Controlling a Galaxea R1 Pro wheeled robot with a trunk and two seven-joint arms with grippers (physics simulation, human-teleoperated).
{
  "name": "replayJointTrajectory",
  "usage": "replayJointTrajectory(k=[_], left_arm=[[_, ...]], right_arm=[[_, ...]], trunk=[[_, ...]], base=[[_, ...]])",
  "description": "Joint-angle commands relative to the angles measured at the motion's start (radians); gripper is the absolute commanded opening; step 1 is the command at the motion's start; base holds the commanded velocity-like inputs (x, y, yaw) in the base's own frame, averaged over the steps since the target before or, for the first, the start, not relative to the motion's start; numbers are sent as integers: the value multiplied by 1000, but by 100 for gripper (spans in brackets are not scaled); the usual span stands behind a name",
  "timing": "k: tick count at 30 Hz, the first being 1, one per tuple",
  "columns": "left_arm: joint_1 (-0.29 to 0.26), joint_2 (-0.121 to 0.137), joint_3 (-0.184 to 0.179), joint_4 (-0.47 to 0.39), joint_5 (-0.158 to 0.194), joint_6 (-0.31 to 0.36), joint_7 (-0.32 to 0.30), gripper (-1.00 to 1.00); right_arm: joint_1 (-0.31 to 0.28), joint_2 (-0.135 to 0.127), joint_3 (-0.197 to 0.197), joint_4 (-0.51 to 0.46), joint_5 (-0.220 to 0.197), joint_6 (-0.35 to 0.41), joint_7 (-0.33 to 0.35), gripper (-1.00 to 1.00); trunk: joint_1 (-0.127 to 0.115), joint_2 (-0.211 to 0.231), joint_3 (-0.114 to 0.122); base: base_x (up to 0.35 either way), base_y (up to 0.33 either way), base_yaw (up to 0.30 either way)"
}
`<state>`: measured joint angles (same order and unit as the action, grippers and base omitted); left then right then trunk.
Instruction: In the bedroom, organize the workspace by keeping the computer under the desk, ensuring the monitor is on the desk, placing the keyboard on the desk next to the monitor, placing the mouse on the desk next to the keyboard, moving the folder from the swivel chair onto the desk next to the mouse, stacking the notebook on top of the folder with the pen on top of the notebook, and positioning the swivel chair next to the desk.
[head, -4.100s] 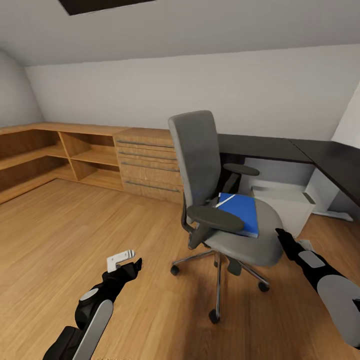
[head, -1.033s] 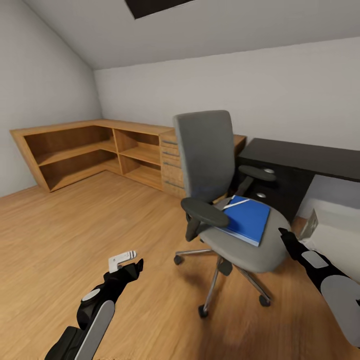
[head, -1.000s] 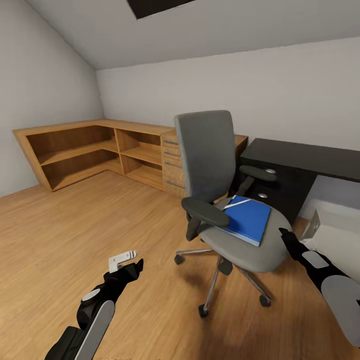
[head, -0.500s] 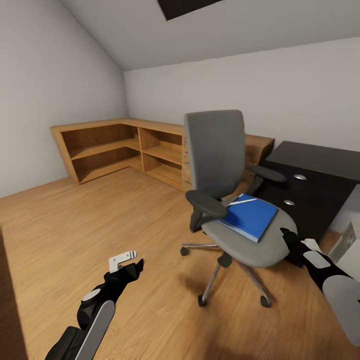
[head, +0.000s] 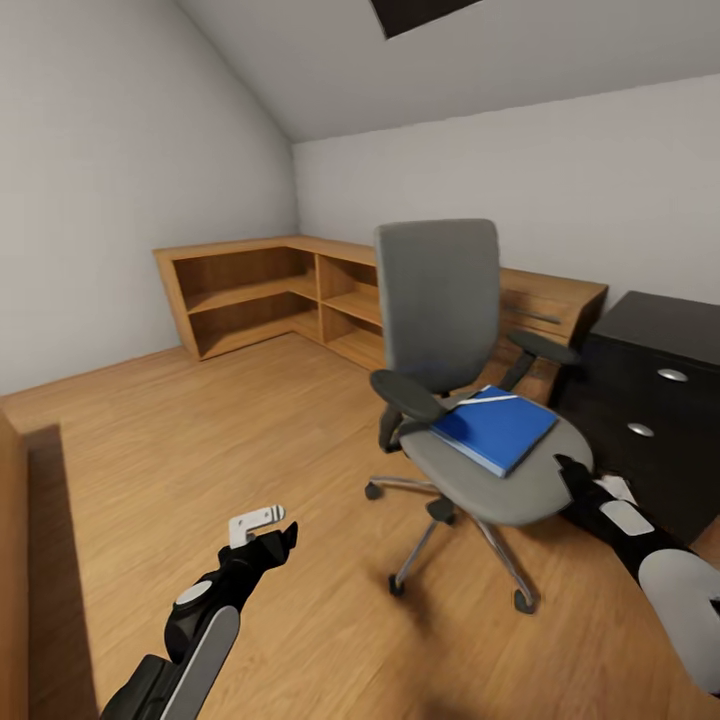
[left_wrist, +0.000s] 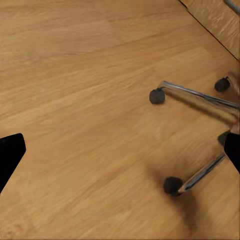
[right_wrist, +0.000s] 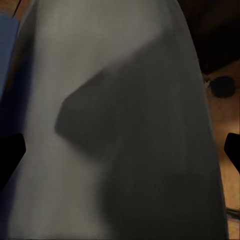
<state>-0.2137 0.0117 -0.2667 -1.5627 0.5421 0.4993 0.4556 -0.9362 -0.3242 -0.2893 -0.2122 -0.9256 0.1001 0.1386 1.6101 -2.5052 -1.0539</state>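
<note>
The right claw was observed at the seat edge of the swivel chair, fingers spread wide, nothing gripped. The left claw was held over the floor, likewise spread and empty. The folder was found lying on the seat. Wooden shelves were noted as unoccupied.

Matt grey cloth swivel chair, glossy blue folder, smooth wood floor.

Grey swivel chair with black armrests, blue folder, white corner strap, honey-brown wooden floor, tan shelving, black cabinet, pale grey walls.
</note>
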Motion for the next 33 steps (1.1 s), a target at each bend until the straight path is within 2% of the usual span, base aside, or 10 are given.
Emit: replayJointTrajectory(k=[1,21,33], left_arm=[[-1,1,-5,0,10,1,10,100],[-1,1,-9,4,9,1,10,100],[-1,1,-8,4,10,2,11,100]], right_arm=[[0,21,18,6,-9,4,2,100],[0,21,19,9,-5,1,2,100],[0,22,19,11,-7,0,3,100]], trunk=[[0,0,-1],[0,0,-1],[0,0,-1]], base=[[89,0,52],[3,0,3],[-240,0,0]])
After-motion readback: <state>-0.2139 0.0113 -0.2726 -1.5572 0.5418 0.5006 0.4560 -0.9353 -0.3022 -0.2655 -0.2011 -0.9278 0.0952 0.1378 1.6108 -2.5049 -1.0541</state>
